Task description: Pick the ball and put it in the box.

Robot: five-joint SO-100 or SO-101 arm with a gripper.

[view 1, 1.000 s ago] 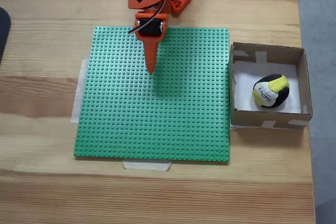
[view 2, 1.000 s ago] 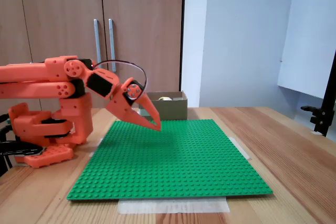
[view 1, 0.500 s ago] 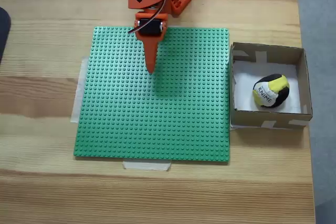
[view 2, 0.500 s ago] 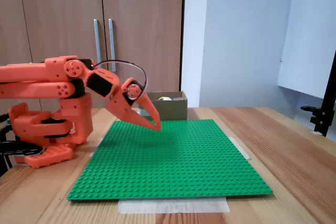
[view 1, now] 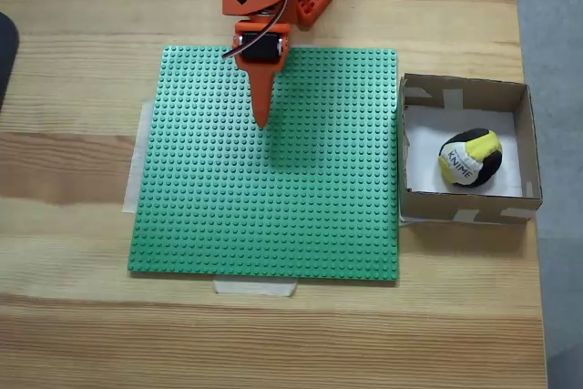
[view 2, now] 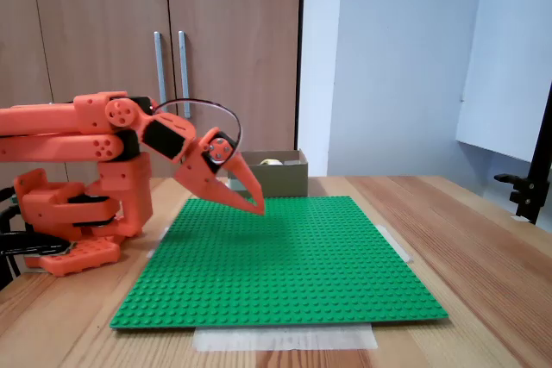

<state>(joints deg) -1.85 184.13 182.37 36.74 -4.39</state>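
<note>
The yellow, black and white ball (view 1: 470, 158) lies inside the square cardboard box (view 1: 420, 203), on its white bottom toward the right wall. In a fixed view from the side, the box (view 2: 283, 180) stands at the far end of the table with the top of the ball (view 2: 272, 161) just showing above its rim. My orange gripper (view 1: 262, 121) hangs shut and holds nothing, its tip low over the green studded baseplate (view 1: 273, 198), well to the left of the box. From the side, the gripper (view 2: 258, 208) slopes down toward the plate.
The baseplate (view 2: 285, 256) is taped to a wooden table. The arm's orange base (view 2: 73, 213) sits at the plate's back edge. A dark object (view 1: 5, 52) lies at the table's left edge. Cupboard doors (view 2: 164, 49) stand behind, and a black stand (view 2: 535, 187) is at the right.
</note>
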